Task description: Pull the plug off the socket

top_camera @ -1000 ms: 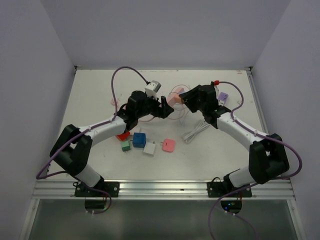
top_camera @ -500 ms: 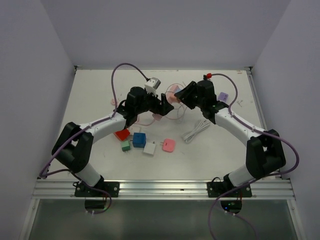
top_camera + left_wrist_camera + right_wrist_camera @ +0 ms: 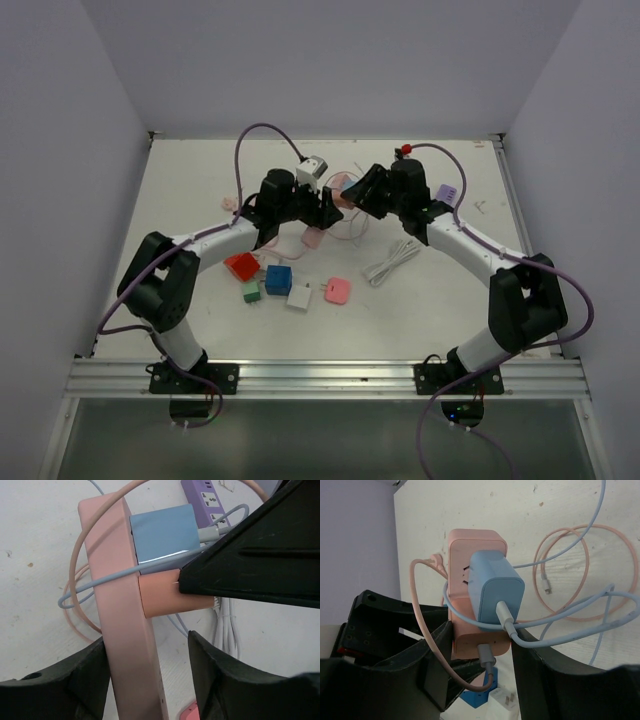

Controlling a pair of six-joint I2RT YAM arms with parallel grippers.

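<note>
A pink power strip (image 3: 112,570) stands on edge above the table, between the two grippers (image 3: 343,186). A pink plug (image 3: 160,597) and a blue plug (image 3: 162,532) with a grey-blue cable sit in its face. My right gripper (image 3: 480,630) is shut on the sides of the pink plug (image 3: 470,647), just below the blue plug (image 3: 495,590). My left gripper (image 3: 146,637) straddles the strip's lower part. The strip rests against the left finger and a gap shows to the right finger. In the top view the left gripper (image 3: 325,208) faces the right gripper (image 3: 365,192).
A purple power strip (image 3: 447,195) lies at the back right. A white cable bundle (image 3: 390,265) lies right of centre. Loose adaptors lie in front: red (image 3: 241,266), blue (image 3: 278,279), green (image 3: 250,291), white (image 3: 298,297), pink (image 3: 338,290). A pink cable coil (image 3: 580,575) lies behind.
The right gripper has moved slightly leftward, with the pink strip staying between the grippers.
</note>
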